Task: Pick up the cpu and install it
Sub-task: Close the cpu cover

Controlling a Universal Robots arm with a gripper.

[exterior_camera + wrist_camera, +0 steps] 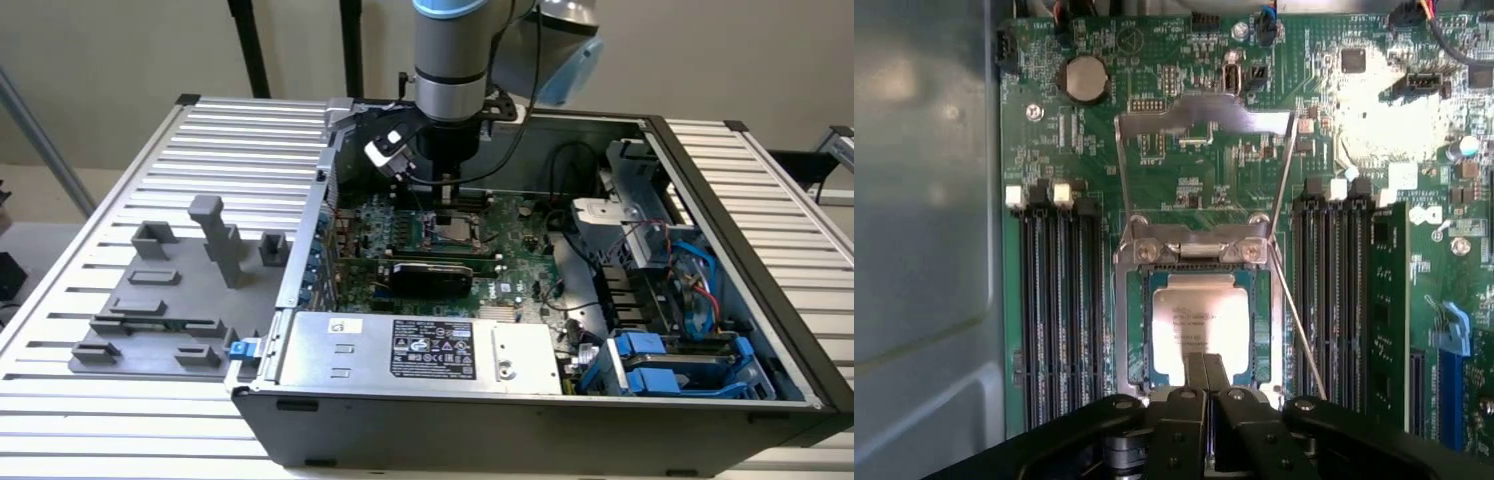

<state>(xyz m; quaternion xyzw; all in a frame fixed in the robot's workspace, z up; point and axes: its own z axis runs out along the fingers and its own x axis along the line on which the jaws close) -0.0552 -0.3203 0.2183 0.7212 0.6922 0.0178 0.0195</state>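
A grey tray point(167, 300) stands at the exterior view's left, beside the open computer case point(534, 425). Inside the case, the gripper point(449, 190) hangs over the green board point(514, 265). Between the memory slots point(1059, 300), the cpu point(1201, 320) lies flat in its socket, with the metal frame point(1204, 110) swung up. The gripper's fingers point(1197, 372) are pressed together, holding nothing, over the cpu's edge.

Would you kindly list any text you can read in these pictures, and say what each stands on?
No text reads clearly.
Black label on the silver metal power supply box: print too small.
Pale silver square cpu: faint marking, blurred.
Green motherboard: white print too small.
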